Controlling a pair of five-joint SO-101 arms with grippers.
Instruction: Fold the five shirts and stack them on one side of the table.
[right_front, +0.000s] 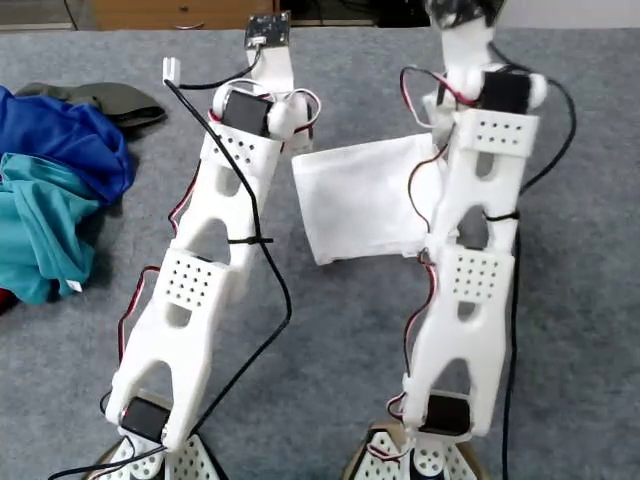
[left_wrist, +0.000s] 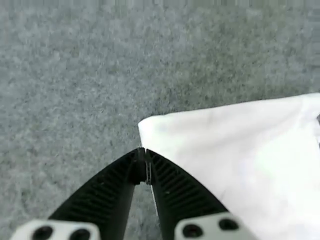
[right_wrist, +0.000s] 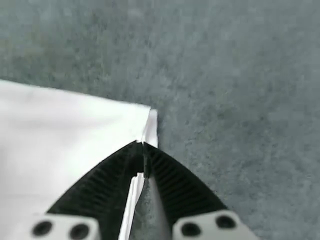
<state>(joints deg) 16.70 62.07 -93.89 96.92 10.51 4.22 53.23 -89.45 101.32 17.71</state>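
We find left claw (left_wrist: 145, 164) and right claw (right_wrist: 142, 151) each shut and empty above a shirt (left_wrist: 240, 150) corner. We judge it light and limp, so grip corners.

Bright, even light pours down over the table (right_front: 330, 340), and the arms (right_front: 190, 285) throw only soft, faint shadows on the grey surface. The white shirt (right_front: 365, 200) glares, its creases nearly washed out. In the pile of blue shirts (right_front: 60, 170), the folds sink into deep shade. At the left gripper (left_wrist: 145, 167) the cloth burns out to flat white, while the black fingers (left_wrist: 110, 185) read dark, ribs just catching light. At the right gripper (right_wrist: 141, 161) it's dimmer, but the shirt is bright white, with a thin shadow along its edge.
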